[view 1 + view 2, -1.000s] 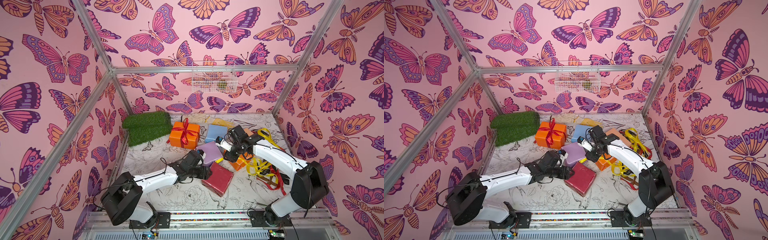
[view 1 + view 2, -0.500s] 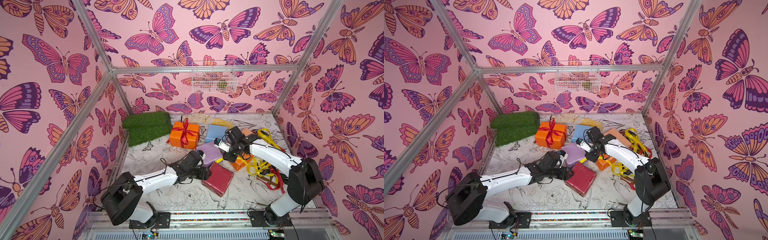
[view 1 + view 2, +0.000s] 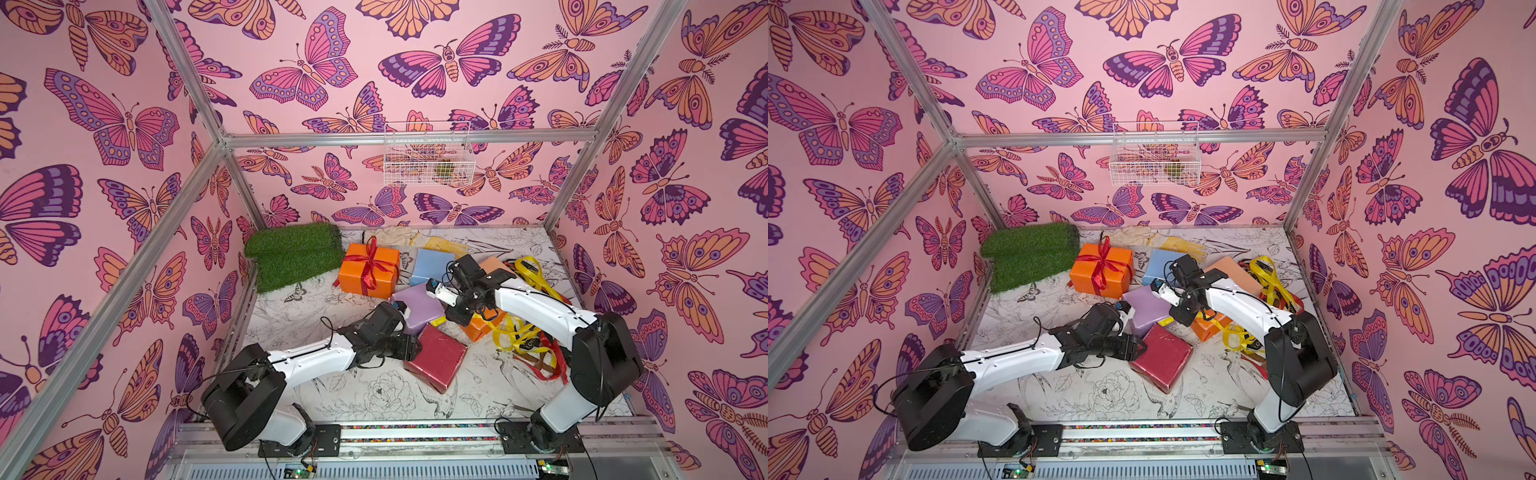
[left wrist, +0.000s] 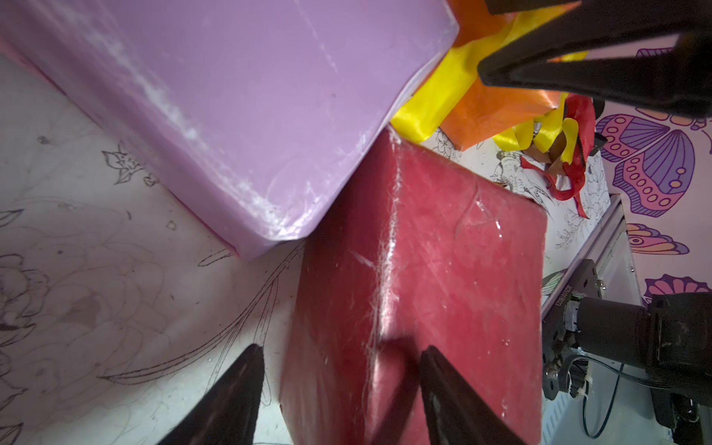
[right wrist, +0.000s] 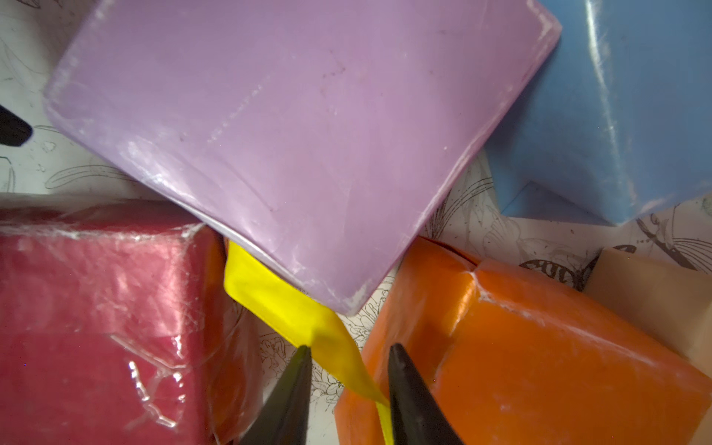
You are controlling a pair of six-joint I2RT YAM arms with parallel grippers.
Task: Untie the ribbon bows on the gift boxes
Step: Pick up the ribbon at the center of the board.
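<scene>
Right gripper (image 5: 346, 352): fingers stood apart, the yellow satin ribbon (image 5: 293, 308) between them, unclamped.
Ribbon's place: it ran from under the lilac paper-wrapped box (image 5: 289, 135), between the dark red wrapped box (image 5: 96, 308) and the orange wrapped box (image 5: 520, 346).
Left gripper (image 4: 341, 352): fingers apart, straddling the dark red box's edge.

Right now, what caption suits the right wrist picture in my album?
The right gripper straddles a yellow ribbon tucked under the lilac box, between a red box and an orange box.
</scene>
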